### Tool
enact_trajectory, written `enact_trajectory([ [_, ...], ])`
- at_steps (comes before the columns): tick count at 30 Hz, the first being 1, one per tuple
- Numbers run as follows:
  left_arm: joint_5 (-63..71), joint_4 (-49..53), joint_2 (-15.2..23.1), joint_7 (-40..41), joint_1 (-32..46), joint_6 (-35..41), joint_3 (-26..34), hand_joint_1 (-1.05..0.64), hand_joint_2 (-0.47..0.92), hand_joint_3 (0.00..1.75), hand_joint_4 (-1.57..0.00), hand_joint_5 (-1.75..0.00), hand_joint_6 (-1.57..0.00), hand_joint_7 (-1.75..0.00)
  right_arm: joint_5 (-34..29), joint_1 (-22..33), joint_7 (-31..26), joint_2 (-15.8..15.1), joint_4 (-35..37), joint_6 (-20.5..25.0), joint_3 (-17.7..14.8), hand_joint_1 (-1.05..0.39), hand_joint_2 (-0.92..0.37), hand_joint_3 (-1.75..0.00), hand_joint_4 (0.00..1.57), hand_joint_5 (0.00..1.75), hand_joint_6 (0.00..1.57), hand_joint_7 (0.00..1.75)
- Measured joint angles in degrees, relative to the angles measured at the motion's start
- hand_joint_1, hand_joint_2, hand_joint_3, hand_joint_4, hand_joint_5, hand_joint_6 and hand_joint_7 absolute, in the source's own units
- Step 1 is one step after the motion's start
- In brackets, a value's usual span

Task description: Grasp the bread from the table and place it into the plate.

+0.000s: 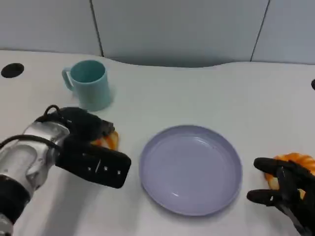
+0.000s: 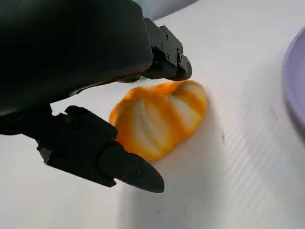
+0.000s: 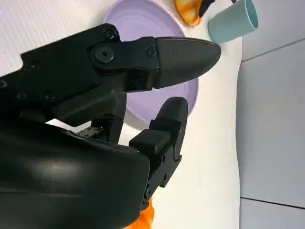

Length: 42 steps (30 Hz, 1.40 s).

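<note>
Left hand sits over the orange-and-white striped bread roll, which lies on the white table just left of the round lavender plate. In the left wrist view the roll lies between the fingers: one fingertip is low on the near side and another is at the far top edge. Fingers are apart around it; cannot tell if either one actually touches the roll. The roll is flat on the table, not lifted.

Right hand is at the plate's right side, its fingers half open and empty, beside a second orange bread piece. That piece shows as an orange edge under the hand in the right wrist view. The hand does not grip it.

The plate has nothing in it. A teal plastic mug stands upright behind the left hand, near the roll but apart from the plate.
</note>
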Motion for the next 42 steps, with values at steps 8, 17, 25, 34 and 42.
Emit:
enact_trajectory([
  [8, 0.39, 13.96, -3.94, 9.86, -4.08, 0.35, -2.02, -0.55, 0.81, 0.02, 0.00, -0.25, -0.25, -0.02, -0.03, 0.38, -0.03, -0.01, -0.28, 0.08, -0.07, -0.32, -0.92, -0.40, 0.52, 1.01, 0.52, 0.74],
  [17, -0.14, 27.81, -9.10, 17.29, -8.68, 1.17, -3.60, -0.55, 0.75, 0.00, -0.03, -0.20, -0.25, -0.01, 0.01, 0.49, 0.13, 0.00, -0.30, 0.01, -0.11, -0.33, -0.92, -0.41, 0.52, 1.02, 0.52, 0.75],
  [25, -0.55, 32.77, -9.98, 22.53, -9.72, 0.68, -4.54, -0.53, 0.83, 0.01, -0.06, -0.37, -0.31, -0.01, 0.06, 0.55, 0.48, -0.01, -0.30, -0.12, -0.27, -0.34, -0.92, -0.41, 0.52, 1.02, 0.51, 0.75],
  [34, -2.35, 35.31, -10.15, 24.72, -10.07, 0.05, -5.11, -0.38, 0.92, 0.17, -0.19, -0.87, -0.43, -0.41, 0.13, 0.62, 1.06, -0.02, -0.30, -0.20, -0.49, -0.35, -0.92, -0.40, 0.51, 1.03, 0.50, 0.75],
  [42, -6.94, 36.33, -9.93, 22.58, -10.84, -2.45, -2.32, -0.30, 0.92, 0.11, -0.45, -1.49, -0.55, -1.00, 0.24, 0.68, 1.09, -0.02, -0.53, -0.18, -0.57, -0.35, -0.92, -0.41, 0.50, 1.04, 0.49, 0.76],
])
